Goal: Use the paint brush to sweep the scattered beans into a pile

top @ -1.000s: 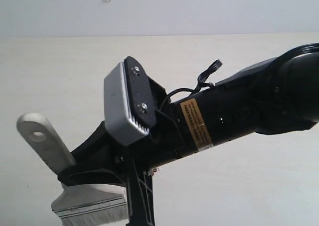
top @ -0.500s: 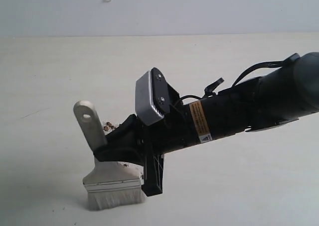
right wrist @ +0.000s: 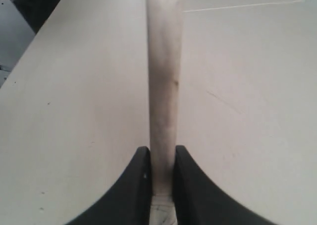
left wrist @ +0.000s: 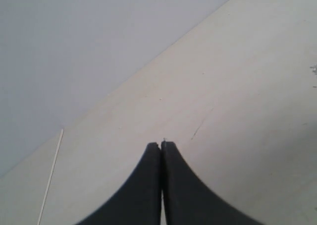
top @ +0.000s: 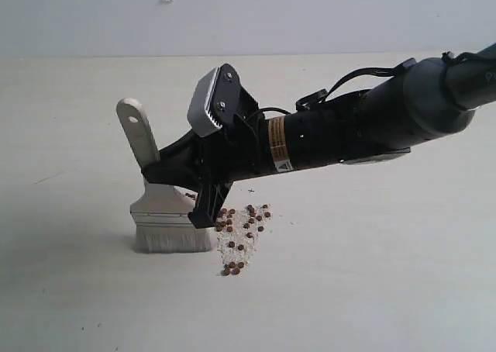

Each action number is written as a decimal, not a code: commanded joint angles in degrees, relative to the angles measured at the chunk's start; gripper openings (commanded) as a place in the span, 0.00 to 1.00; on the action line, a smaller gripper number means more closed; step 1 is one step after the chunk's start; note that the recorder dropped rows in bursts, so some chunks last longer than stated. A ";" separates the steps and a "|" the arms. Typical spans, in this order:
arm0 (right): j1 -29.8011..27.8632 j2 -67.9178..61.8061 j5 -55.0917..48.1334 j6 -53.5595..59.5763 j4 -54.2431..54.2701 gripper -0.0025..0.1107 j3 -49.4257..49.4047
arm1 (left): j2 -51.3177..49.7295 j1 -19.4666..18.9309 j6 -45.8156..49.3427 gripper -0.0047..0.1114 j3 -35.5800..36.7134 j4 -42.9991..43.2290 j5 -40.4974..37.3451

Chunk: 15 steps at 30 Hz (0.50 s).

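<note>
My right gripper (top: 167, 171) is shut on the paint brush (top: 159, 205) low on its cream handle, just above the silver ferrule. The brush stands nearly upright with its off-white bristles (top: 172, 239) pressed on the pale table. The beans (top: 242, 232), small and reddish-brown, lie in a loose patch among white crumbs just right of the bristles. In the right wrist view the handle (right wrist: 163, 86) runs straight out from between the fingers of the right gripper (right wrist: 162, 153). My left gripper (left wrist: 161, 144) is shut with nothing in it, over bare table; it is out of the exterior view.
The pale table (top: 372, 274) reaches back to a grey wall (top: 310, 15). My right arm (top: 372, 127) slants across from the right edge, above the beans. A thin scratch (left wrist: 200, 128) marks the tabletop in the left wrist view.
The right arm has carried the brush away from the camera and set its bristles on the table. The bean patch, hidden behind the arm before, now shows right of the brush.
</note>
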State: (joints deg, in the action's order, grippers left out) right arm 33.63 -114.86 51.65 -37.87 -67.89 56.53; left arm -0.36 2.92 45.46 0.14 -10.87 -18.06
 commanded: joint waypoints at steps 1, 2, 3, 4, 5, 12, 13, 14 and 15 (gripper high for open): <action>-0.31 -0.02 -2.26 -1.63 2.08 0.02 2.74 | 0.36 -0.04 -0.40 0.04 -0.14 -0.44 0.43; -0.31 0.11 -2.26 -2.62 2.08 0.02 2.89 | 0.36 -0.04 -0.40 0.04 -0.14 -0.44 0.43; -0.31 0.43 -2.26 -3.27 1.90 0.02 3.05 | 0.36 -0.04 -0.40 0.04 -0.14 -0.44 0.43; -0.31 1.60 -2.26 -5.04 0.93 0.02 3.04 | 0.36 -0.04 -0.40 0.04 -0.14 -0.44 0.43; -0.31 3.52 -2.26 -8.20 -1.01 0.02 3.04 | 0.36 -0.04 -0.40 0.04 -0.14 -0.44 0.43; 1.08 19.59 -22.19 -30.41 -17.24 0.02 2.07 | 0.36 -0.04 -0.53 0.04 -0.14 -0.44 0.43; 3.56 23.33 -37.30 -33.64 -17.87 0.02 0.02 | 0.36 -0.04 -0.53 0.04 -0.14 -0.44 0.43; 6.96 26.76 -52.26 -34.54 -15.05 0.02 -1.86 | 0.36 -0.04 -0.53 0.04 -0.14 -0.44 0.43; 9.86 28.18 -62.81 -34.54 -13.49 0.02 -2.86 | 0.36 -0.04 -0.53 0.04 -0.14 -0.44 0.43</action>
State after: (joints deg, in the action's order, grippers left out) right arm 39.70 -90.01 7.91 -70.54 -84.27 55.57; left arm -0.36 2.92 45.46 0.14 -10.87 -18.06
